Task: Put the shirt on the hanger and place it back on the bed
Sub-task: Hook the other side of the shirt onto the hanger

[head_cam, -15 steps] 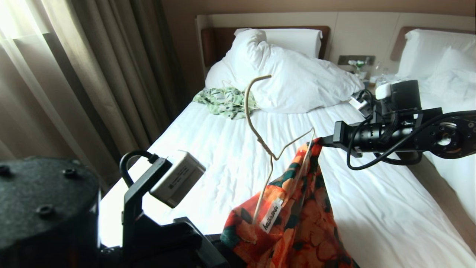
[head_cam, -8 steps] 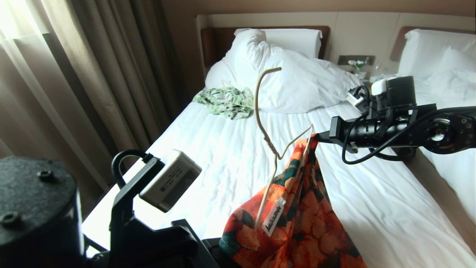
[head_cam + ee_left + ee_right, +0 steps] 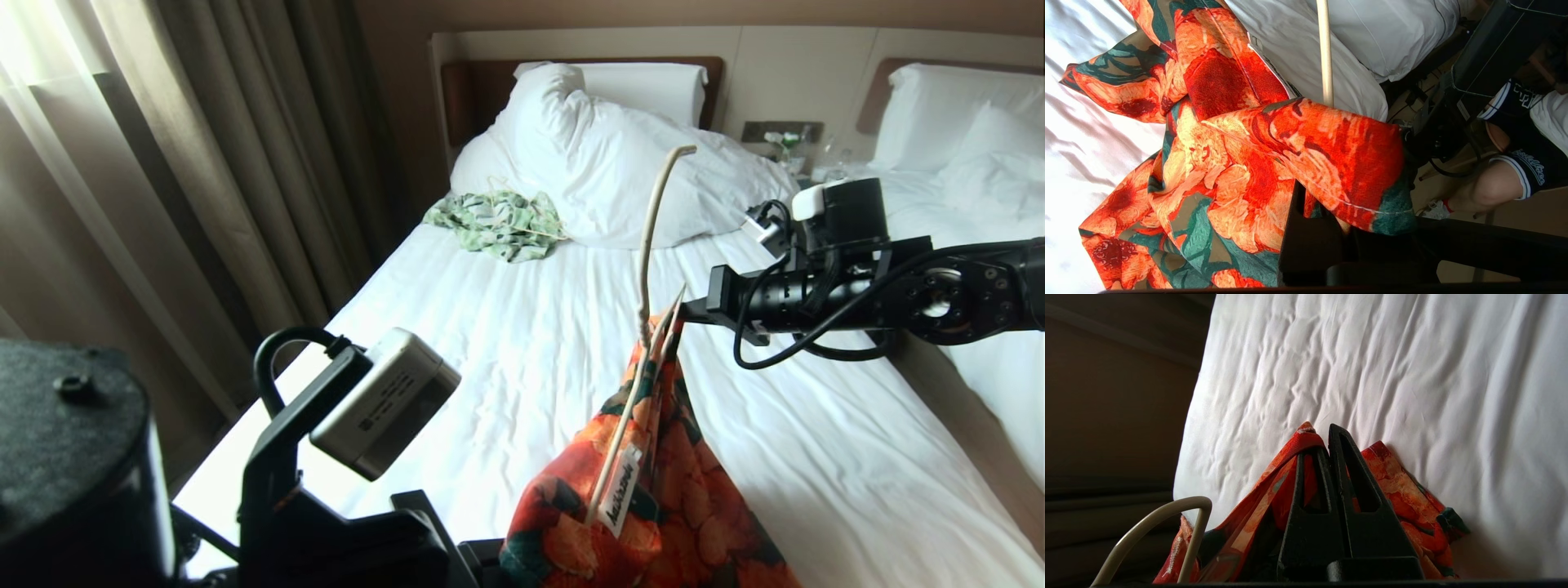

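Observation:
The orange-flowered shirt (image 3: 653,506) hangs in the air over the bed (image 3: 490,327), draped on the cream hanger (image 3: 649,245), which I see almost edge-on with its hook up. A white label (image 3: 618,490) shows at the collar. My right gripper (image 3: 682,313) reaches in from the right and is shut on the shirt (image 3: 1400,486) at its upper corner; a bend of the hanger (image 3: 1151,522) shows beside the right gripper (image 3: 1327,435). My left gripper (image 3: 1339,220) is up at the shirt (image 3: 1241,163). It is shut where the hanger rod (image 3: 1325,49) runs down beneath the cloth.
A pale green patterned shirt (image 3: 498,222) lies near the bunched duvet (image 3: 637,171) at the head of the bed. Curtains (image 3: 204,163) hang on the left. A second bed (image 3: 980,163) stands to the right. A person's leg (image 3: 1502,188) shows past the bed edge.
The hanger has turned from nearly broadside to almost edge-on, its hook swinging right. The right gripper has shifted a little left and the top of the hanging shirt has moved with it.

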Motion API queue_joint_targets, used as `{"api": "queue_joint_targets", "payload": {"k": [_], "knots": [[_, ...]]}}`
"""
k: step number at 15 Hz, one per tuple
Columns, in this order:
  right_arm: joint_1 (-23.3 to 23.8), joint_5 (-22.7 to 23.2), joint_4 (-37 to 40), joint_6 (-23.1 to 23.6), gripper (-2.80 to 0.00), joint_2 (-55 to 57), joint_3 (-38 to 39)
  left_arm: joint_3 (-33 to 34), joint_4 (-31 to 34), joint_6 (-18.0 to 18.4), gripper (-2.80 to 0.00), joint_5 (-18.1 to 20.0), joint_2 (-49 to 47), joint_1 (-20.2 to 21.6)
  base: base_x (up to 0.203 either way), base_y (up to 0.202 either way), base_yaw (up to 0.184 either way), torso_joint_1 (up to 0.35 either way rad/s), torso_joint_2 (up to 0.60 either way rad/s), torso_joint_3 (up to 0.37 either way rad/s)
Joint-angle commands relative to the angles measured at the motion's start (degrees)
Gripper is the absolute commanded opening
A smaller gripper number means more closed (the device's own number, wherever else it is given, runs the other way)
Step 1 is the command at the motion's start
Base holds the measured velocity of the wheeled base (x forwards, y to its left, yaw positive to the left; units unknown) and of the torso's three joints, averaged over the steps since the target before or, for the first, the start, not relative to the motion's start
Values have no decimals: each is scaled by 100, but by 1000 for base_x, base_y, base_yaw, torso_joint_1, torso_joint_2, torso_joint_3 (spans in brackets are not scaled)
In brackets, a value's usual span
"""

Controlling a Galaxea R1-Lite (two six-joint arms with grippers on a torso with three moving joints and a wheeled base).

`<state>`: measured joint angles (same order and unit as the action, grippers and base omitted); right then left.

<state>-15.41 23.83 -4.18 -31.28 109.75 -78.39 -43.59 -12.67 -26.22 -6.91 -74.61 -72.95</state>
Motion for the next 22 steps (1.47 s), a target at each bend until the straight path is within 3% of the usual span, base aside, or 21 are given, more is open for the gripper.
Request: {"api": "queue_joint_targets", "payload": {"k": [1,14,22], "knots": [[-6,25,-21,-10,-280,55,-1,0,-8,-23,-280,-3,-19,-70,0,0,0,0,0,0],[-15,14,34,21,-280,-514,372,185,-19,-67,-280,41,-231,-97,0,0,0,0,0,0],[-39,21,685,254,-280,-1281,483,89,1,20,-280,31,-248,163,0,0,0,0,0,0]]}}
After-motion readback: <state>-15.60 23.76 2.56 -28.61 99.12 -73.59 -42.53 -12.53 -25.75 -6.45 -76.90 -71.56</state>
